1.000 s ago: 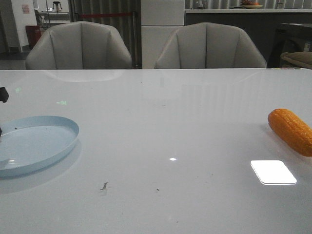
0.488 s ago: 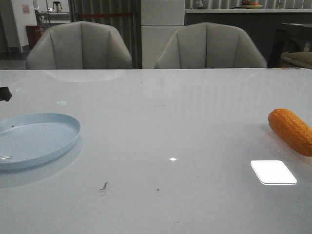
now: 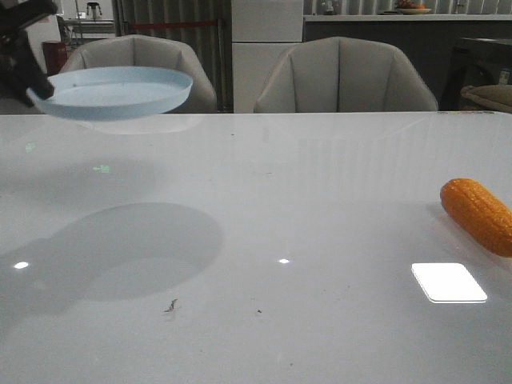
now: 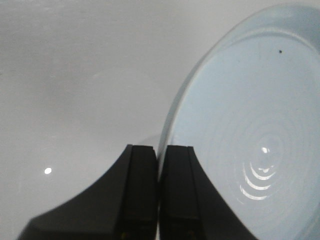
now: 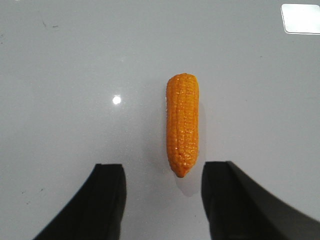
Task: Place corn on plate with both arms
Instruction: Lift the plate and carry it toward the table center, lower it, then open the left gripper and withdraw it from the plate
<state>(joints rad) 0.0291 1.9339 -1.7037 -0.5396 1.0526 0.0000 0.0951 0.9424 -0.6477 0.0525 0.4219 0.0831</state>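
The pale blue plate hangs in the air at the far left, well above the table, roughly level. My left gripper is shut on its left rim. In the left wrist view the black fingers pinch the plate's rim. The orange corn lies on the table at the right edge. In the right wrist view my right gripper is open above the table, with the corn just ahead of the fingertips, its tapered tip reaching level with them. It touches neither finger.
A white glossy table with the plate's shadow at the left. A bright light reflection lies near the corn. Two grey chairs stand behind the far edge.
The plate has been lifted from the table at the left and now hangs high up, a little to the right. The corn has not moved.
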